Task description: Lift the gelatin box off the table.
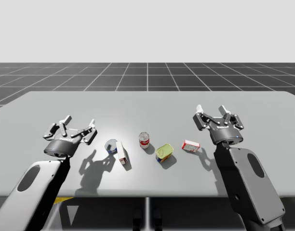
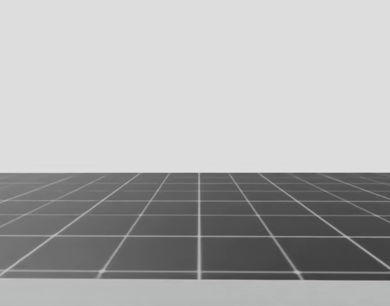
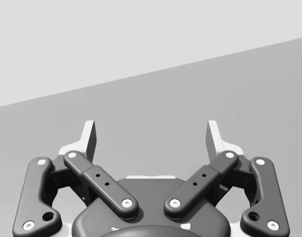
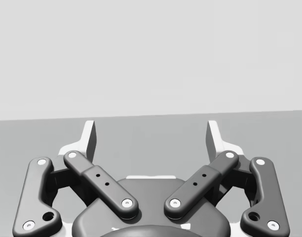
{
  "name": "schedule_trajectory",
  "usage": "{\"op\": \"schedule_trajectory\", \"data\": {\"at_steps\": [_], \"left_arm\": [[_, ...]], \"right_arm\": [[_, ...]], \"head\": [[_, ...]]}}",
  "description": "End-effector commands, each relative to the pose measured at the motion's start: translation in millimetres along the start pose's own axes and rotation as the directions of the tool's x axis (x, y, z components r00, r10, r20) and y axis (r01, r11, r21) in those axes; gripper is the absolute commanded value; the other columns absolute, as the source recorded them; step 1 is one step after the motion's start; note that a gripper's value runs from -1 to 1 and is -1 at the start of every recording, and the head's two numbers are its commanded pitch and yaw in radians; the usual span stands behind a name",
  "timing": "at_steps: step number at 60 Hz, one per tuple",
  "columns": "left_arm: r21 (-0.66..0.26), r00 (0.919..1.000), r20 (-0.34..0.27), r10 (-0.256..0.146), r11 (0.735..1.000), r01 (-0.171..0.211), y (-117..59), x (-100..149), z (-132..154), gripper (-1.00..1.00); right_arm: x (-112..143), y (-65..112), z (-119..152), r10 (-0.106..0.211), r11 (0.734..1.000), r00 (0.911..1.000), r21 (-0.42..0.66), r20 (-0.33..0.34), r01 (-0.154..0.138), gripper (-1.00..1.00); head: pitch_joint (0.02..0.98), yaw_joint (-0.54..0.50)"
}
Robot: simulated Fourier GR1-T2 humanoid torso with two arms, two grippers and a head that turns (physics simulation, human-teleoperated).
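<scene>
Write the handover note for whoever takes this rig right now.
Left pincer: open, holding nothing, over the left part of the table.
Right pincer: open, holding nothing, the closer one to the target.
Gelatin box: I take it to be the small red and white box lying on the table, next to the yellow can, untouched.
Done: nothing yet.
Left: probably bring the right pincer down over the gelatin box, shut on it, lift.

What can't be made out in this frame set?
- High view: which is the gelatin box, the red and white box or the tall white box; their faces are too small.
- High view: part of the blue can, hidden behind the tall white box.
- High view: left arm and right arm, cut off by the bottom edge.
</scene>
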Motion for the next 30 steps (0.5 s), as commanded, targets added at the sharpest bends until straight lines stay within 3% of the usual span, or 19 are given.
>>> {"op": "schedule_trajectory", "data": {"at_steps": [1, 2, 6, 11, 30], "left_arm": [[-0.001, 1.0000, 0.001, 0.001, 1.000, -0.001, -0.3, 0.2, 0.2, -1.00], [-0.001, 1.0000, 0.001, 0.001, 1.000, -0.001, -0.4, 0.3, 0.2, -1.00], [-0.002, 1.0000, 0.002, 0.002, 1.000, -0.002, -0.6, 0.4, 0.4, -1.00], [-0.003, 1.0000, 0.000, 0.000, 1.000, 0.000, -1.0, 0.2, 0.5, -1.00], [-0.003, 0.9999, -0.012, -0.010, 1.000, 0.010, -1.0, -0.7, 0.2, -1.00]], "right_arm": [[0.0, 2.2, 3.0, -0.009, 1.000, 0.9998, 0.000, -0.019, 0.009, -1.00], [0.2, 2.3, 3.1, 0.010, 1.000, 0.9999, 0.008, -0.011, -0.010, -1.00], [0.9, 2.4, 1.7, -0.032, 0.999, 0.9994, 0.027, -0.010, 0.032, -1.00], [-0.1, 2.5, 1.1, -0.020, 0.999, 0.9995, 0.033, -0.024, 0.021, -1.00], [0.1, 3.4, 0.0, -0.020, 0.999, 0.9994, 0.036, -0.028, 0.021, -1.00]], "head": [[0.082, 0.02], [0.085, 0.02], [0.095, 0.01], [0.125, 0.01], [0.430, 0.00]]}}
